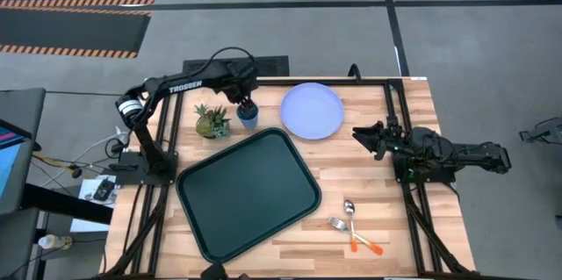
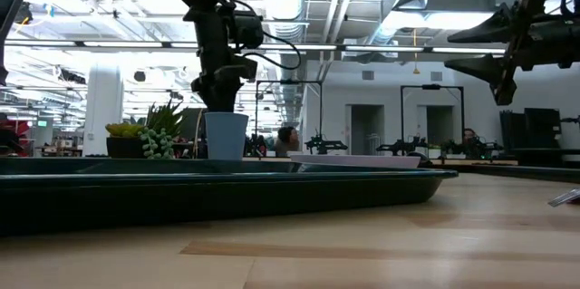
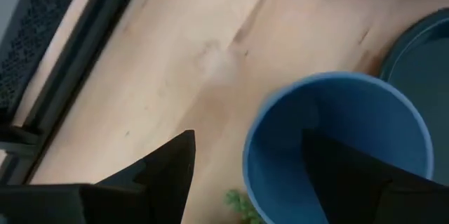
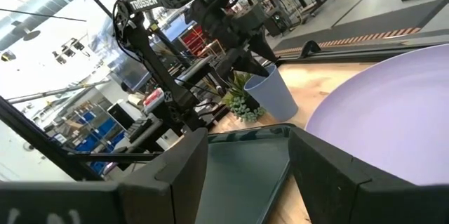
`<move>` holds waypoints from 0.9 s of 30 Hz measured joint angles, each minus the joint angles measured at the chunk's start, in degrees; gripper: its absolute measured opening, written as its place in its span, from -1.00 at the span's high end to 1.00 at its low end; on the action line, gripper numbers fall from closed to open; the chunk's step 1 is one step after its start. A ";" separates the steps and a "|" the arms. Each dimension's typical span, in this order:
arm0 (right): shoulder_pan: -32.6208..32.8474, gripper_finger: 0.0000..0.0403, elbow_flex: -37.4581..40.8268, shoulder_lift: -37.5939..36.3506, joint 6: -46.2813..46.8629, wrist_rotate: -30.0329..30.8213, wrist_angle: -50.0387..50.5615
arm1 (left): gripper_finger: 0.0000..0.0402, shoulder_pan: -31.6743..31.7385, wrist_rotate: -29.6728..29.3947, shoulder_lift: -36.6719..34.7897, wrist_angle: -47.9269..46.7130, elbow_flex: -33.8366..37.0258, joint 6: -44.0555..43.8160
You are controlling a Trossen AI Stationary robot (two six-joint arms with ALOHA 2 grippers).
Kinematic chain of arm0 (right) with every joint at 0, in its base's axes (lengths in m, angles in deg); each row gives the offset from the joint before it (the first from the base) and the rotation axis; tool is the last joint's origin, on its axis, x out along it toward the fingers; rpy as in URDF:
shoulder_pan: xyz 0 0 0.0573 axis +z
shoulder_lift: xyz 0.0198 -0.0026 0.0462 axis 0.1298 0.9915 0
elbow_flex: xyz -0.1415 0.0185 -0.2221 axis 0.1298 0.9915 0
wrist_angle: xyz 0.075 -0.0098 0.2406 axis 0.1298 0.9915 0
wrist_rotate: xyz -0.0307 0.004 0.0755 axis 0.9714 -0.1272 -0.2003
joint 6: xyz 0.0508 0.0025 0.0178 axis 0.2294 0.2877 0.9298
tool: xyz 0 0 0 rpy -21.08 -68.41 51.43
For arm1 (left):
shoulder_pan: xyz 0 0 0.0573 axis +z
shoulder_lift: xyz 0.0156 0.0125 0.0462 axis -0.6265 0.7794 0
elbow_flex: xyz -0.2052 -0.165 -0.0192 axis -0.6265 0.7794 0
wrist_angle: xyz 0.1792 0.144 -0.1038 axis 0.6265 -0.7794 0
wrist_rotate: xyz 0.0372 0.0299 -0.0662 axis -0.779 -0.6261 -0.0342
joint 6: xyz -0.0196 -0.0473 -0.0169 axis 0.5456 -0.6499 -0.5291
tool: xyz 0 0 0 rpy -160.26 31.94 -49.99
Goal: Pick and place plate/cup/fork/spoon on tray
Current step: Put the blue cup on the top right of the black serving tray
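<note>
The blue cup stands upright on the table beyond the dark green tray, beside the lavender plate, which lies flat. My left gripper is open over the cup, pointing down: one finger is inside the cup, the other outside its wall, with a gap showing. The orange-handled spoon and fork lie crossed near the front right. My right gripper is open and empty, raised to the right of the plate.
A small green potted plant stands just left of the cup, close to my left gripper. Black frame rails run along the table's left, right and far edges. Bare wood lies between tray and cutlery.
</note>
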 joint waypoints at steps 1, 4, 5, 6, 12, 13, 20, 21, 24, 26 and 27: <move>0.00 -0.11 0.00 0.00 0.00 0.00 0.01 | -0.22 0.00 -0.51 0.00 0.25 0.17 -0.53; 0.00 -0.11 0.00 -0.01 -0.15 0.02 0.05 | -0.14 0.00 -1.21 0.00 -0.05 0.30 -1.43; 0.00 -0.11 0.00 0.01 -0.15 0.00 0.07 | -0.08 0.02 -1.24 0.00 -0.08 0.30 -1.40; 0.00 -0.11 0.00 -0.01 -0.15 0.00 0.18 | 0.00 0.02 -0.93 0.00 -0.30 0.30 -1.21; 0.00 -0.11 -0.02 -0.01 -0.13 0.02 0.31 | 0.63 -0.04 -0.40 0.00 -0.55 1.02 -0.03; 0.00 -0.11 -0.02 -0.01 -0.09 0.01 0.34 | 0.75 -0.04 -0.42 0.00 -0.44 1.09 0.01; 0.00 -0.11 -0.02 -0.01 0.04 0.02 0.44 | 0.98 -0.19 -1.37 -0.02 -0.04 0.60 -0.54; 0.00 -0.11 -0.02 -0.01 0.04 0.01 0.44 | 0.99 -0.33 -1.33 -0.02 -0.37 0.00 -1.10; 0.00 -0.11 -0.02 0.00 0.04 0.01 0.45 | 0.99 -1.42 -1.71 -0.03 -3.05 -2.70 -1.90; 0.00 -0.11 -0.02 0.01 0.04 0.02 0.44 | 1.00 -2.60 -1.49 -0.09 -5.72 -5.43 -2.46; 0.00 -0.11 -0.02 0.01 0.04 0.00 0.46 | 1.00 -3.31 -1.29 -0.09 -7.17 -7.02 -3.17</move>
